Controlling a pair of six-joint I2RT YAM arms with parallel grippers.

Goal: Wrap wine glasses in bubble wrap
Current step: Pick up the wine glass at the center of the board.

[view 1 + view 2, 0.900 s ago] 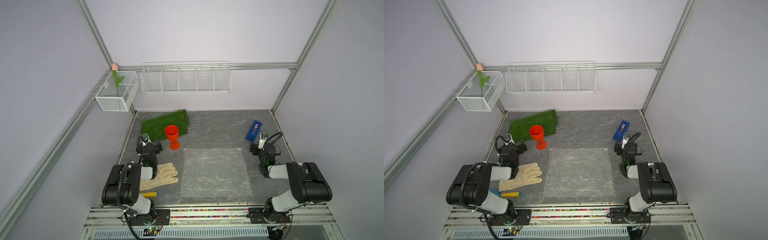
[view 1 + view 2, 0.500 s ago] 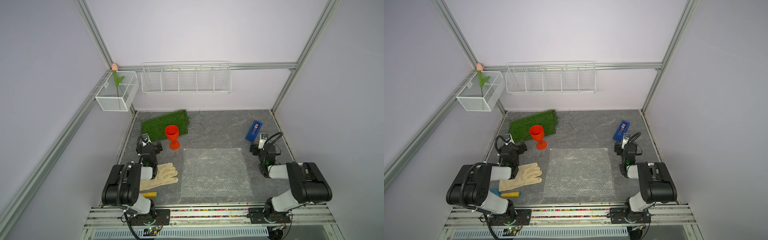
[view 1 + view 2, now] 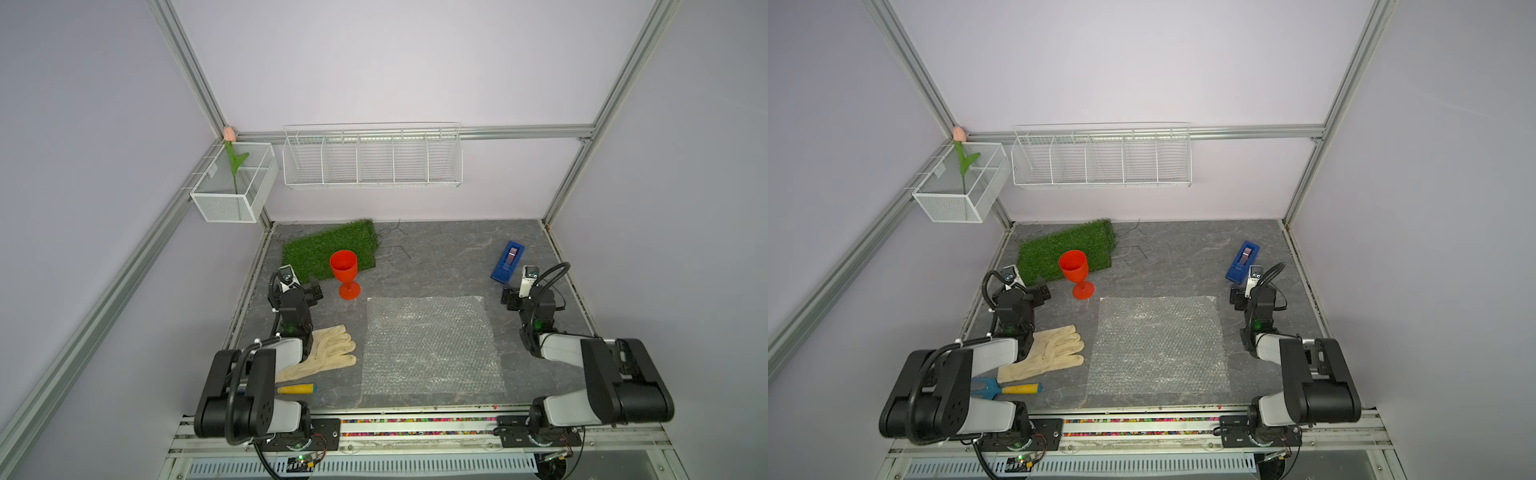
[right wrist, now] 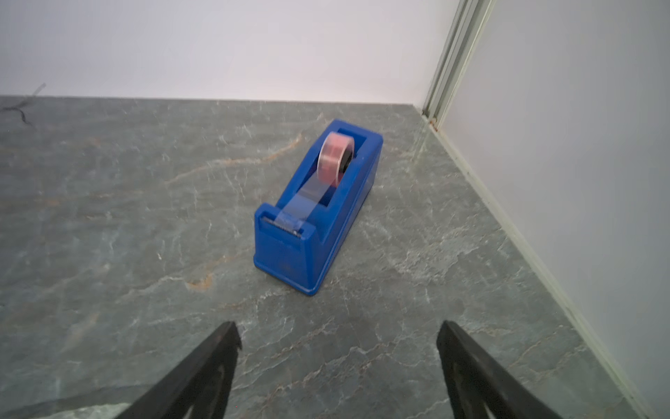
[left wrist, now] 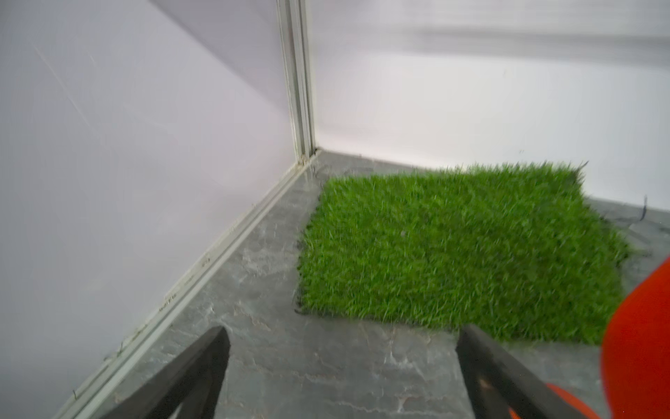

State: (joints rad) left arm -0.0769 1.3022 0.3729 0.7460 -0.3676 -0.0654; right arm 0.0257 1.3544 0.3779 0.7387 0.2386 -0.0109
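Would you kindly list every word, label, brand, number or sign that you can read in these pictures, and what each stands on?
No text can be read in any view.
The tape dispenser shows no legible label; its surface is blurred.
The mesh basket has a small pale tag on its rim, too small to read.
The goblet, bubble wrap and glove show no markings.

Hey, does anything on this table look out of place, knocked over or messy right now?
Nothing is spilled or tipped: the goblet stands upright and the bubble wrap lies flat. The only oddities are the grass mat, lying skewed relative to the wrap, and a few thin dark strands loose beside it.
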